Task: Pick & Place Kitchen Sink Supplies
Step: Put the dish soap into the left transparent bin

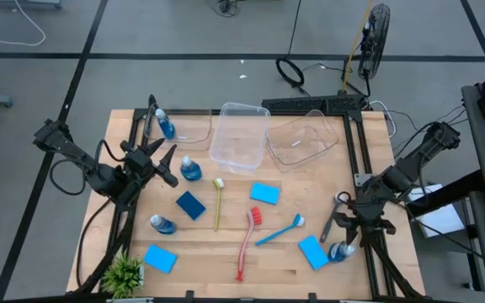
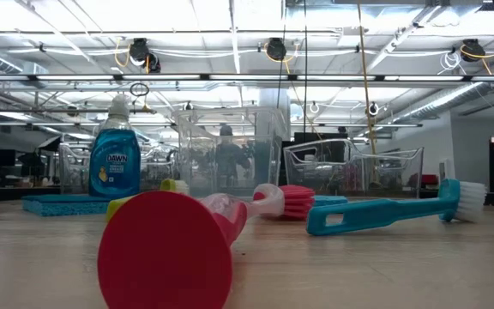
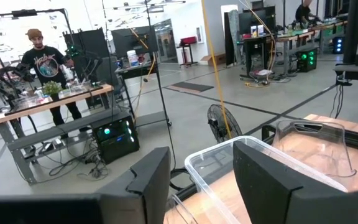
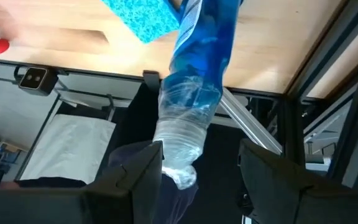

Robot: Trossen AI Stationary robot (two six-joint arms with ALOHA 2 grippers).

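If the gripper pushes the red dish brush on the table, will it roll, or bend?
The red dish brush lies flat on the table and its handle looks slightly curved, so it would probably slide or pivot rather than roll. Its thin handle may flex a little. It looks light, so a small nudge could swing it toward the blue brush close by.

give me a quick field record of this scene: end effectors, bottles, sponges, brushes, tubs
left end effector: open, empty, raised near a bottle
right end effector: by the table's right edge, bottle between its fingers, grip unclear
bottles: four in the high view
sponges: four, flat on the table, one dark blue
brushes: yellow-green, red, blue
tubs: three clear left one with a bottle in it, other two empty
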